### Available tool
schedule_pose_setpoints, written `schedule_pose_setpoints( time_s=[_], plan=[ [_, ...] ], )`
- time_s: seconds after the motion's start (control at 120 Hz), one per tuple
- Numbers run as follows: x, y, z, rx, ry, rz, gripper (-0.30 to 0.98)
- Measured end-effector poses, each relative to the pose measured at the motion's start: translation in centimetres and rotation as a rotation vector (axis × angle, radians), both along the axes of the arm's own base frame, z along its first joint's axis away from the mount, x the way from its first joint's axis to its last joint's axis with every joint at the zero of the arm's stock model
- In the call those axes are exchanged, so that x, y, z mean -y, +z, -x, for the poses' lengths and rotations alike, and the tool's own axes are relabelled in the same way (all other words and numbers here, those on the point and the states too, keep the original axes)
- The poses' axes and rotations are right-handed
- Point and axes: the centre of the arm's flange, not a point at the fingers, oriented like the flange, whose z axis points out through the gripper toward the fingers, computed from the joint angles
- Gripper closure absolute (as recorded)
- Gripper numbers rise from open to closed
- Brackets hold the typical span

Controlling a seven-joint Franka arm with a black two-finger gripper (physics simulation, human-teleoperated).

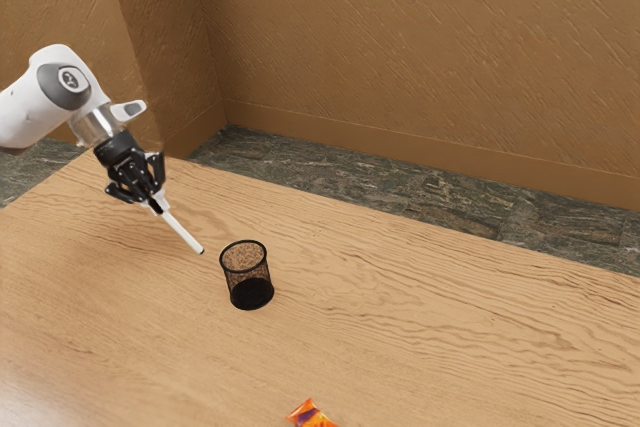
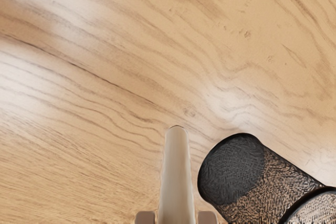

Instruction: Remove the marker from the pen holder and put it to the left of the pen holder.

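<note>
The arm point(image 1: 45, 99) entered from the exterior view's left, its white wrist bent so that the hand slanted down toward the table point(image 1: 450, 337) and toward the exterior view's right. The hand was thus tilted rather than vertical, and stood above the table on the exterior view's left side of the holder point(image 1: 246, 277). The gripper point(image 1: 158, 206) pointed along the same slant. Its fingers point(image 2: 145, 217) were closed to about the marker's thickness, one on each side, and clamped on one end of the marker point(image 1: 182, 231). The marker extended from the fingertips nearly in line with the hand, its free, dark-tipped end directed obliquely downward and toward the holder's side. It lay wholly outside the holder, held near it and apart from it.

In the wrist view, the marker's pale shaft projected from between the two fingertips, and the holder appeared beside it, separated from the shaft by a strip of wood surface. The holder, a black mesh cup, stood upright on the table with its mouth upward. An orange packet point(image 1: 311, 415) lay at the exterior view's lower edge, well apart from the holder and partly cut off by the frame.
</note>
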Motion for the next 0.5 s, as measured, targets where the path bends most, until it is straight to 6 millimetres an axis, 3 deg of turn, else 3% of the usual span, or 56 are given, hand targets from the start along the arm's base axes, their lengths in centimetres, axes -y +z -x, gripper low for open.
schedule_pose_setpoints(
  time_s=[0.092,0.233,0.5],
  plan=[
    [-1.3,-2.4,0.3,-0.029,0.023,0.091,0.75],
    [-1.5,-6.4,0.9,-0.078,0.030,0.193,0.74],
    [-1.3,-10.1,1.1,-0.115,0.022,0.270,0.66]
  ],
)
